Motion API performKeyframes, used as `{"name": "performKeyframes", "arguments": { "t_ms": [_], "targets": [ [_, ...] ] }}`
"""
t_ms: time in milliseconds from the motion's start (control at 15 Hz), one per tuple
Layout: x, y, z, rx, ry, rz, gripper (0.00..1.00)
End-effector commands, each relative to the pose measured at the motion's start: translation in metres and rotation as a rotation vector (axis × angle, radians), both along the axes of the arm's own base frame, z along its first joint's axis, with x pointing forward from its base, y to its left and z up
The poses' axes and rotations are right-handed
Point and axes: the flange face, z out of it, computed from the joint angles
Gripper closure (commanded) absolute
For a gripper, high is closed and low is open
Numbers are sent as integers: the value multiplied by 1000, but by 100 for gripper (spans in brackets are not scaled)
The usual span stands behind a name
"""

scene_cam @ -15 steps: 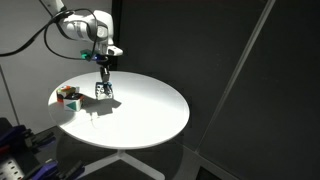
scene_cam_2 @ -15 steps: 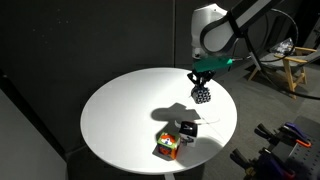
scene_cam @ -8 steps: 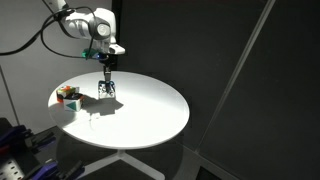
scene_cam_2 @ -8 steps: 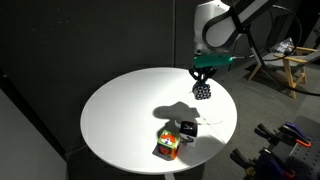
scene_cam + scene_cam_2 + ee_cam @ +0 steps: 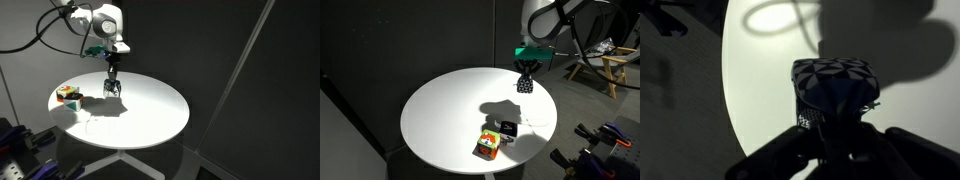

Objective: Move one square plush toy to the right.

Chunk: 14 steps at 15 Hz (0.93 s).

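Multicoloured cube sits near the left edge of the round white table in an exterior view; to its right, and apart from it, the gripper hangs with its jaws clamped on the square plush toy; the toy is held clear of the tabletop, its shadow lying on the white surface beneath. In an exterior view from the opposite side, the cube rests by the near rim; up and to the right, the toy hangs in the gripper over the table's far right part. In the wrist view, white tabletop lies left; the toy, patterned in dark and pale triangles, fills the centre above the dark fingers.
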Motion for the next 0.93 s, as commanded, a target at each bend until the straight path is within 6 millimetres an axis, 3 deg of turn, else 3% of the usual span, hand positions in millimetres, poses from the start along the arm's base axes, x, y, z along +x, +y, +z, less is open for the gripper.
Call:
{"name": "performKeyframes", "arguments": {
  "t_ms": [0,467,867],
  "targets": [
    [-5,-19,1,33,-5,-169,94],
    [-10,-41,-39,51,-13,-367,95],
    [-8,-53,-82,94,2,-418,95]
  ]
}}
